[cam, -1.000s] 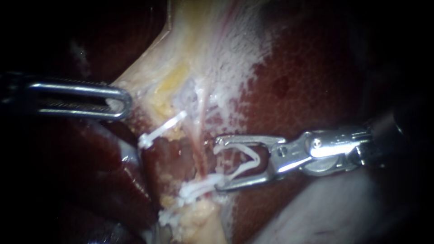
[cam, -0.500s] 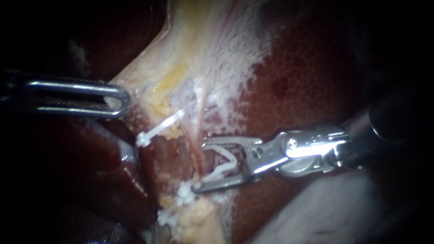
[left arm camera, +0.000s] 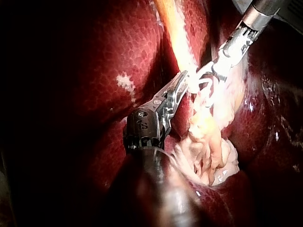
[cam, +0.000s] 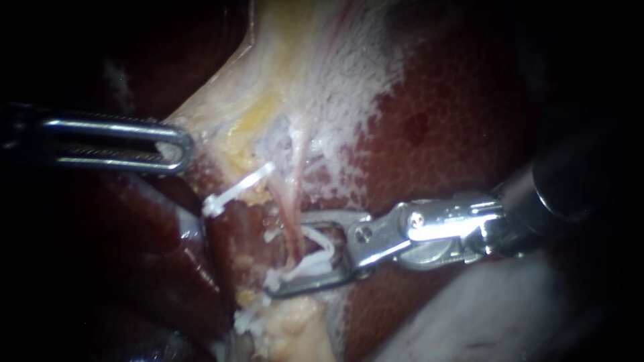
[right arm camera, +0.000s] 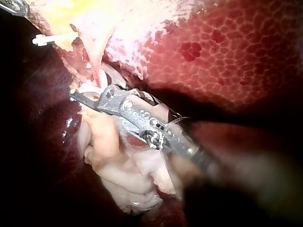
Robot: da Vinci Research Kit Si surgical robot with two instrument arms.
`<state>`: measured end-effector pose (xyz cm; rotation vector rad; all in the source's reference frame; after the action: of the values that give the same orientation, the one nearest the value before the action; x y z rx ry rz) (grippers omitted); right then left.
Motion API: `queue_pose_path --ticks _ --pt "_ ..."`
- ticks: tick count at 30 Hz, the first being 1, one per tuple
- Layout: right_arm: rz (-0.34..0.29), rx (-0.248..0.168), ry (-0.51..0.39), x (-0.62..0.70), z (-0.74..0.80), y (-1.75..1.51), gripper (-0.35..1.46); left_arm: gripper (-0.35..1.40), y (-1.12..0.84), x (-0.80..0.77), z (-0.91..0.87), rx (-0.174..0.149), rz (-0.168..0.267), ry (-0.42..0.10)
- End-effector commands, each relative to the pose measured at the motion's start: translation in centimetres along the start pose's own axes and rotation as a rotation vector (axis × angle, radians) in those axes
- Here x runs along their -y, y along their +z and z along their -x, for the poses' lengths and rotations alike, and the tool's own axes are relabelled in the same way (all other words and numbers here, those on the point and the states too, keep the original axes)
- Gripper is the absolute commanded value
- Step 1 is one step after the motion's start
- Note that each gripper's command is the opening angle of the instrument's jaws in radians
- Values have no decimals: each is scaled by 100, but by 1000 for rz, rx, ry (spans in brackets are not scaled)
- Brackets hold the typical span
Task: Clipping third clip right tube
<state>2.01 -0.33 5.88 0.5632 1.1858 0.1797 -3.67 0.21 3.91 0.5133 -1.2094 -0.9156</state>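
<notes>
A thin pink tube [cam: 296, 236] runs down the pale tissue between the jaws of my right instrument [cam: 288, 255]. Those jaws carry a white clip [cam: 315, 258] that straddles the tube, and they stand wide open around it. In the right wrist view one jaw of my right instrument [right arm camera: 84, 98] lies across pale fatty tissue, and the other jaw is hidden. A white clip [cam: 236, 192] sits higher up and to the left. More white clips [cam: 249, 320] sit lower down. My left instrument [cam: 176, 146] is shut on the edge of the pale tissue [left arm camera: 194, 85], holding it to the left.
Dark red liver [cam: 456, 121] lies right of the pale sheet [cam: 295, 60], and more liver [cam: 154, 268] lies below my left instrument. Yellow fat [cam: 295, 328] bulges under the lower clips. My right instrument's dark shaft [cam: 577, 181] enters from the right.
My right instrument has moved left, bringing its clip around the tube. Its jaws have stayed wide open. My left instrument has held still.
</notes>
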Motion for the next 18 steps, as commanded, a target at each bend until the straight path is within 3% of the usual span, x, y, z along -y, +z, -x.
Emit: queue_pose_path --ticks 1,8,13,18 --pt "2 -1 3 -1 -1 -2 49 -35 0 0 0 0 0 0" --pt "-1 -1 54 1 2 -7 30 -35 0 0 0 0 0 0" --pt "7 0 88 -2 8 -9 -8 -35 0 0 0 0 0 0" --pt "7 1 90 -2 14 -8 -31 -35 0 0 0 0 0 0"
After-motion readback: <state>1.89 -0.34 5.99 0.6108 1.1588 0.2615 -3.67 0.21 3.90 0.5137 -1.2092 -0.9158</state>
